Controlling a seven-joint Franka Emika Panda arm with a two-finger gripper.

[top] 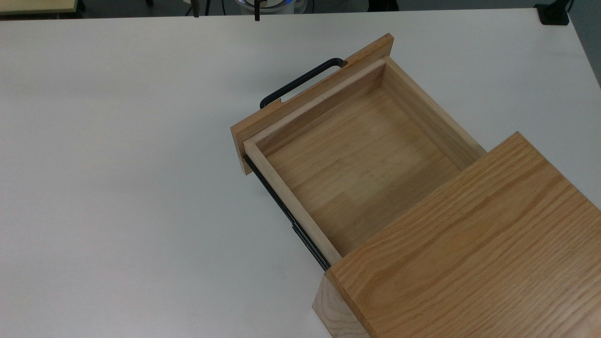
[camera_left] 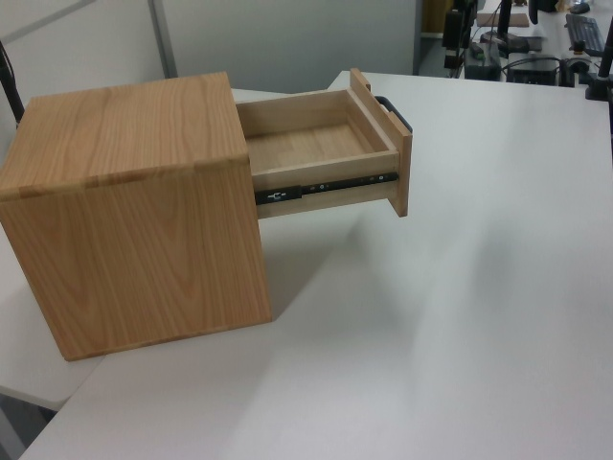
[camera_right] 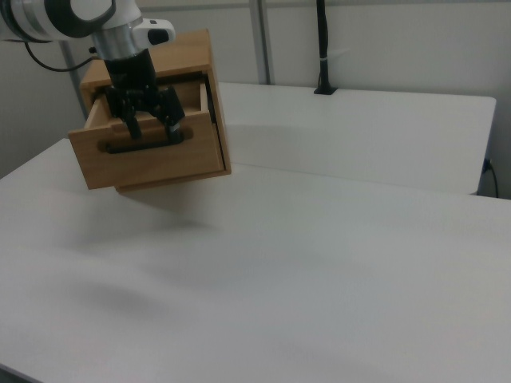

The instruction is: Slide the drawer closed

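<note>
The drawer (top: 357,159) is a shallow light-wood tray, pulled far out of the oak-grain cabinet (top: 469,253) and empty inside. Its flat front panel (camera_right: 160,163) carries a thin black bar handle (top: 300,82). A black side rail (camera_left: 326,187) is exposed along the tray's side. In the right view my gripper (camera_right: 156,134) hangs from the white arm with its black fingers (camera_right: 134,128) spread open and nothing between them. It overlaps the top of the front panel just above the handle (camera_right: 144,146). How far it stands off the panel I cannot tell.
The cabinet (camera_left: 134,211) sits on a wide white table (top: 117,188), close to one table edge in the left view. A black post (camera_right: 323,48) stands at the table's far side in the right view. Desks with equipment (camera_left: 536,38) lie beyond.
</note>
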